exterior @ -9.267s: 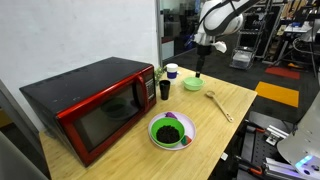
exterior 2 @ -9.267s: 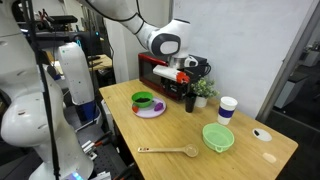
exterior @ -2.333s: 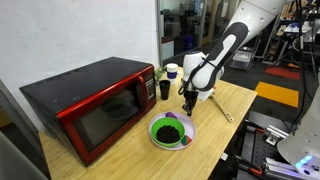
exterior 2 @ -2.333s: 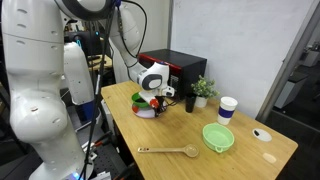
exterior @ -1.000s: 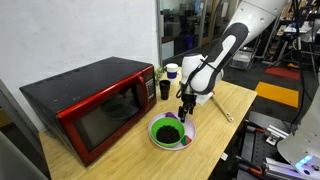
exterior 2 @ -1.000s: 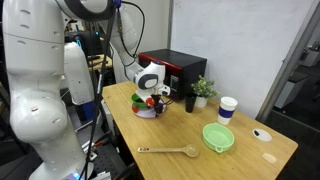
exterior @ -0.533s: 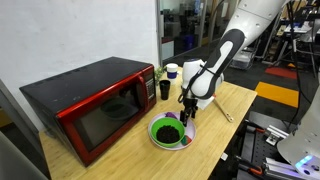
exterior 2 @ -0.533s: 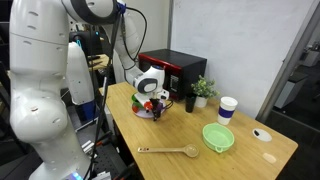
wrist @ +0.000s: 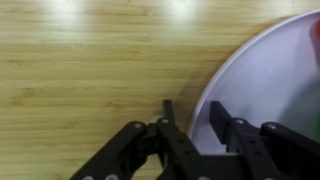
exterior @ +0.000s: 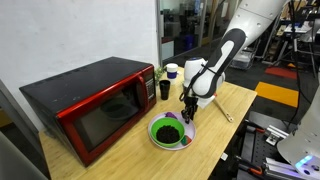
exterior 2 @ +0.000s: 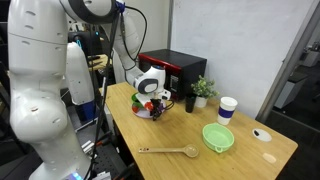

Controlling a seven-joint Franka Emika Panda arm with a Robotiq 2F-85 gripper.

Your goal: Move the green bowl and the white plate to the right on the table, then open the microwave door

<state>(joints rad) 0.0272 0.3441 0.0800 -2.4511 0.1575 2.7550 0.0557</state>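
Wood bench [exterior: 215,128]: end effector [wrist: 192,112] narrow, astride plate [exterior: 172,147] rim at 2 o'clock in an exterior view, clamp unsure. Plate prob. stiff, slick, light; pinch rim, slide flat.

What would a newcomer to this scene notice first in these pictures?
The large red microwave at one end of the wooden table stands out most. Beside it, the gripper straddles the rim of the white plate; the green bowl sits apart near a wooden spoon.
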